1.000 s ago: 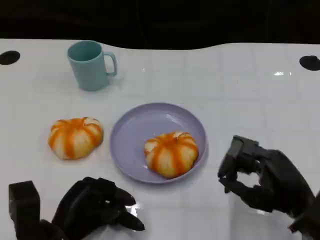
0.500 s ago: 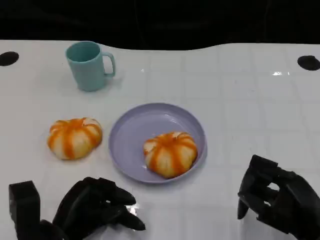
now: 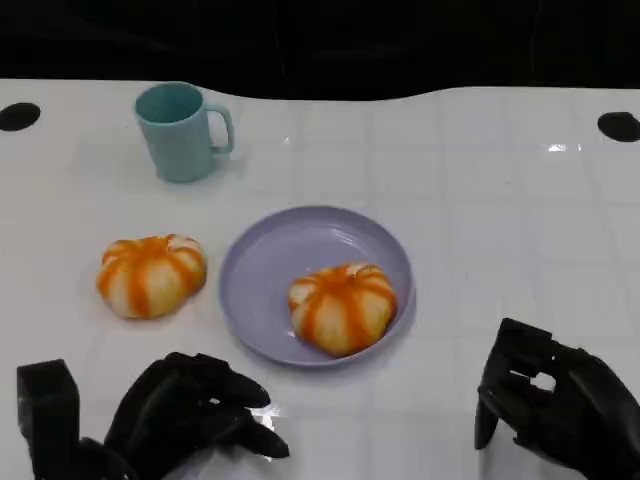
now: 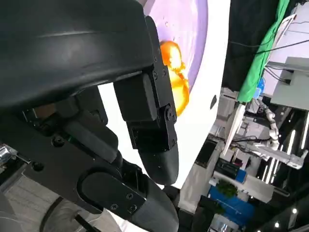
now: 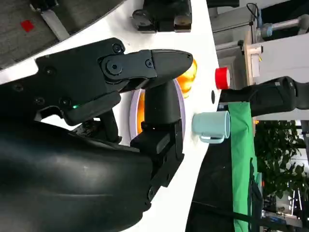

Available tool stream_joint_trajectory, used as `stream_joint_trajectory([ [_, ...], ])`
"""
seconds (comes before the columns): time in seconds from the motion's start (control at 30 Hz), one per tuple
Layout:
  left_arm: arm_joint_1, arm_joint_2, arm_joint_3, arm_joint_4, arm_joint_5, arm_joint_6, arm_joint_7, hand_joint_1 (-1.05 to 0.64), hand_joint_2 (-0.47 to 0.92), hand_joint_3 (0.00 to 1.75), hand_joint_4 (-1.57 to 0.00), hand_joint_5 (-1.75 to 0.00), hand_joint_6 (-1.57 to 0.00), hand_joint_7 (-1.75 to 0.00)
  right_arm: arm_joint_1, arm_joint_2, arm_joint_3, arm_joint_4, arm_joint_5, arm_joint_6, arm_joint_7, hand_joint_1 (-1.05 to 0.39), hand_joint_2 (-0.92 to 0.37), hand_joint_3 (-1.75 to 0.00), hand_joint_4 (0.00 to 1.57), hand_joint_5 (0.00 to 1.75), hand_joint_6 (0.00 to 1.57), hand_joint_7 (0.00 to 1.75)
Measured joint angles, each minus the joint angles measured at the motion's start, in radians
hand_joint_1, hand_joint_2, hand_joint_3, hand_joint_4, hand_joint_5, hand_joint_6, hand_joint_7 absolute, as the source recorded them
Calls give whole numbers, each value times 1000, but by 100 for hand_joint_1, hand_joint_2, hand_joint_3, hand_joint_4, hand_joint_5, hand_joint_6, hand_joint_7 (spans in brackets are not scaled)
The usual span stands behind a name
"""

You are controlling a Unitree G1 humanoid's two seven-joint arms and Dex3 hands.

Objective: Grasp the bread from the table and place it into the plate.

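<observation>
Head view: one bread (image 3: 342, 308) already sits in the plate (image 3: 270, 250), up and to the left of the right hand (image 3: 545, 400), which has pulled back toward the table's near edge over the last second, fingers loosely curled, holding nothing. So that drop looks done. The other bread (image 3: 151, 275) is on the table just ahead of the left hand (image 3: 190, 412), fingers spread and empty, likely next. Left wrist view: bread (image 4: 175, 72) and plate (image 4: 193, 29) sit beyond the fingers (image 4: 149, 125). Right wrist view: cup (image 5: 211, 126) sits past the fingers (image 5: 161, 116).
</observation>
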Motion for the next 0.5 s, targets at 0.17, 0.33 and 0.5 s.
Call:
stream_joint_trajectory([
  [0.17, -8, 3, 6, 15, 1, -10, 0, -105, 67, 0, -157, -20, -157, -2, -7, 16, -2, 28, -14, -15, 5, -57, -92, -27, 76, 175, 62, 175],
  [0.33, -16, 3, 14, 29, -1, -14, 0, -105, 66, 0, -157, -21, -157, -3, -15, 21, -6, 30, -23, -14, 4, -56, -92, -27, 74, 175, 61, 175],
  [0.5, -36, 3, 22, 61, -2, -28, -1, -105, 67, 1, -157, -20, -157, -2, -31, 39, -13, 57, -23, -15, 10, -56, -92, -27, 76, 175, 62, 175],
])
